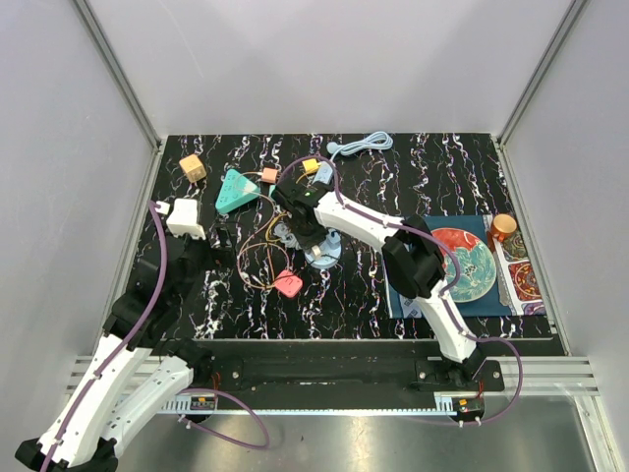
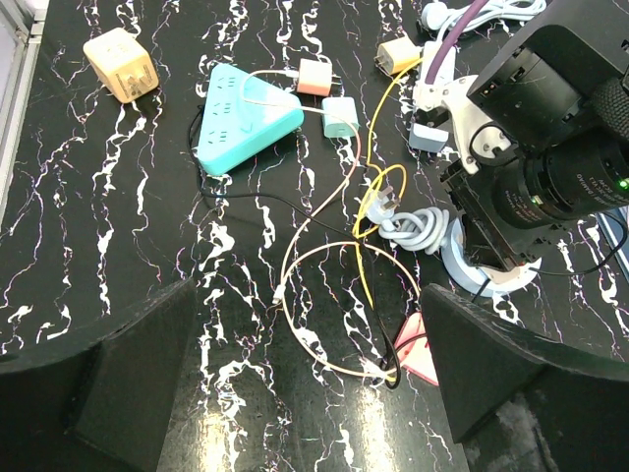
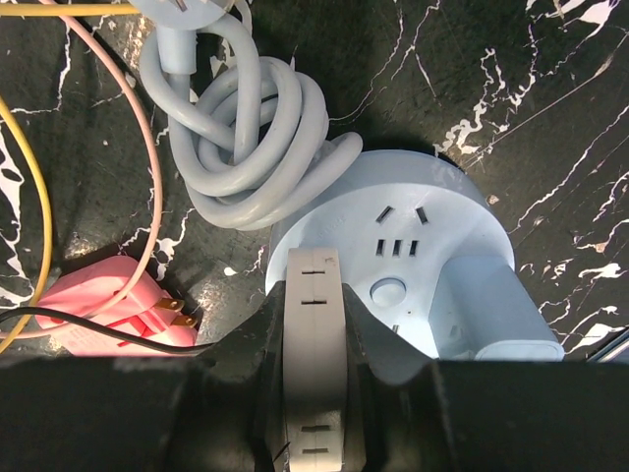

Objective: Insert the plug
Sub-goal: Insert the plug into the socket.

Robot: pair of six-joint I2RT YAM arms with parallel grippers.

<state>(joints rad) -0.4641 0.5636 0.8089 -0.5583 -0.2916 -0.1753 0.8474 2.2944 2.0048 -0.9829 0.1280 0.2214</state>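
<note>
right gripper: (image 3: 314,295) clamped on a flat grey-white plug (image 3: 314,344); dark fingers squeezed on both of its sides
plug: stands on end between those fingers; its tip sits over the near rim of the round socket (image 3: 413,265); can't tell if it's actually touching
round socket: pale blue, lying about mid table (image 1: 393,167) on the black marbled top; its slots show just past the plug tip
grey cable: (image 3: 246,128) bundled in a knot, pressed against the socket's left edge
left gripper: (image 2: 305,393) fingers spread wide apart; hangs over the left side of the table, well apart from the socket
pink adapter: (image 3: 108,315) near the socket, prongs pointing toward it; thin pink and yellow wires loop around there
teal power strip: (image 2: 246,118) triangle-shaped, further back on the left; yellow cube (image 2: 120,63) beyond it
</note>
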